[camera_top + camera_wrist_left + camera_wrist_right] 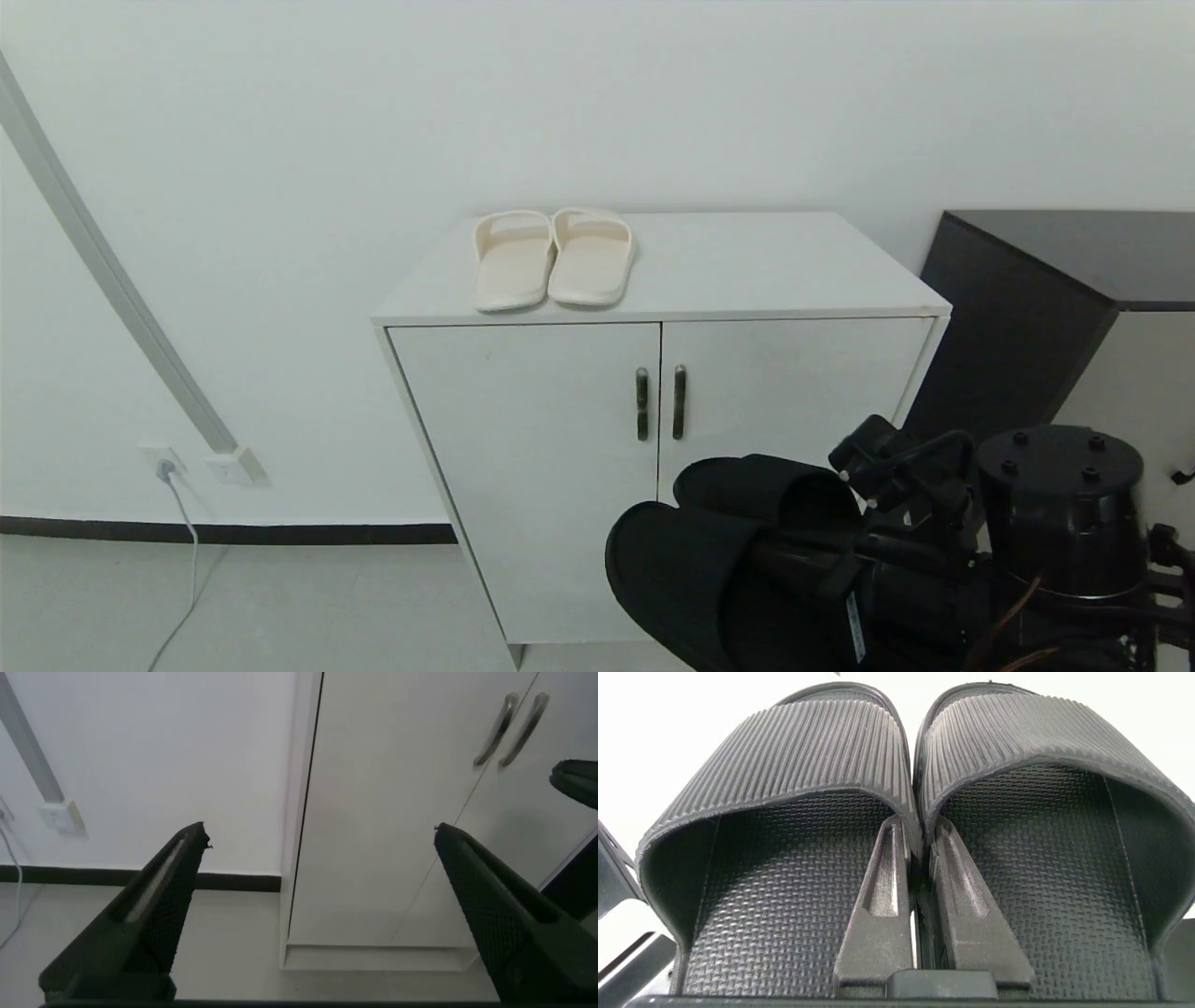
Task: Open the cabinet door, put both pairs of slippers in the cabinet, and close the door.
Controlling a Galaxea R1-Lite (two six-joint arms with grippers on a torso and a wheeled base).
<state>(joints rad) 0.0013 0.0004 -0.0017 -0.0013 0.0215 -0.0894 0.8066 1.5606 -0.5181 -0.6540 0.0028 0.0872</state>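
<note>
A white two-door cabinet stands against the wall, both doors closed, with two dark handles at the centre. A cream pair of slippers lies on its top. My right gripper is shut on the black pair of slippers, one finger inside each slipper and pinching their inner edges together. In the head view this black pair hangs low in front of the right door. My left gripper is open with nothing between its fingers, low in front of the cabinet's left door.
A dark cabinet stands to the right of the white one. On the left wall, a slanted cable duct leads to sockets, with a cord running to the floor.
</note>
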